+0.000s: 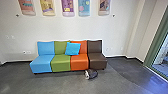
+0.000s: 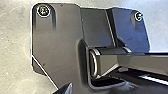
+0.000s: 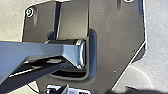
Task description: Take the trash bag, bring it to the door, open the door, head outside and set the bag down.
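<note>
In the head view, a dark bag (image 1: 92,74) with a whitish part at its left side lies on the floor, just in front of the seats' right half. A tall glass panel (image 1: 163,53) in a green frame stands at the far right; whether it is the door I cannot tell. A dark pointed part of my left gripper (image 2: 65,89) shows at the edge of the left wrist view, and a similar part of my right gripper (image 3: 62,90) in the right wrist view. No bag is seen at either one.
A row of joined seats (image 1: 61,63) in blue, green, orange and brown stands against the white wall (image 1: 75,30). On its backrests leans a blue cushion (image 1: 72,48). Several colourful panels hang above. Grey floor (image 1: 57,83) stretches before the seats.
</note>
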Available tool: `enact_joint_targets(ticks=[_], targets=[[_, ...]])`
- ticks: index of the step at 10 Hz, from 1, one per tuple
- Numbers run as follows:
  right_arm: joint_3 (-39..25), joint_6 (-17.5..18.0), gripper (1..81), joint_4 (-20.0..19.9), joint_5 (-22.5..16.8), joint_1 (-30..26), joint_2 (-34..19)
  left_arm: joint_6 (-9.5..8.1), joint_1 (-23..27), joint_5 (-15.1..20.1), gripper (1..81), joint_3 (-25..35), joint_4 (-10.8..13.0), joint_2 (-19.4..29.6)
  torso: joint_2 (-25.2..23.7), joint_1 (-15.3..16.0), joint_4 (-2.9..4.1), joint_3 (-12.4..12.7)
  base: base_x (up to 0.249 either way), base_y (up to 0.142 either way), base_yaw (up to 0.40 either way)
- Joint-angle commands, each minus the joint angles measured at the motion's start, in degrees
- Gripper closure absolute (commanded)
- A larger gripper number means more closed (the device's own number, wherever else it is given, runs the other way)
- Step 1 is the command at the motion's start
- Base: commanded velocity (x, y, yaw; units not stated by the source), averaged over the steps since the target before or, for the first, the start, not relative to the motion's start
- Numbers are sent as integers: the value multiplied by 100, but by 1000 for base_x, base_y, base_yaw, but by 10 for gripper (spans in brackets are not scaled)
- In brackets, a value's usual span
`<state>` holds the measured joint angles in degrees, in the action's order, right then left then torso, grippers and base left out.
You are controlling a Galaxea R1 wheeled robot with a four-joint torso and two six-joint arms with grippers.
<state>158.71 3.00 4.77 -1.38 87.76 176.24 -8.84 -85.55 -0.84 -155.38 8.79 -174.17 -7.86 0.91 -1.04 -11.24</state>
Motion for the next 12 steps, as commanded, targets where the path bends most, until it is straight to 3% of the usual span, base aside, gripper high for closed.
enact_joint_targets(ticks=[1,5,7,12], targets=[[-139,-98,10,68,-372,-193,-42,31,236,321,10,16,-44,-4,0,0,0,0,170,-97,0],[-1527,-124,10,86,-372,-166,-850,31,218,313,10,384,-53,162,0,0,0,0,171,-97,0],[-1581,-133,10,112,-372,-175,-904,31,219,313,10,710,-53,364,0,0,0,0,171,-97,0],[-1555,-115,10,42,-372,-201,-913,22,218,313,10,737,-70,417,0,0,0,0,171,-97,0]])
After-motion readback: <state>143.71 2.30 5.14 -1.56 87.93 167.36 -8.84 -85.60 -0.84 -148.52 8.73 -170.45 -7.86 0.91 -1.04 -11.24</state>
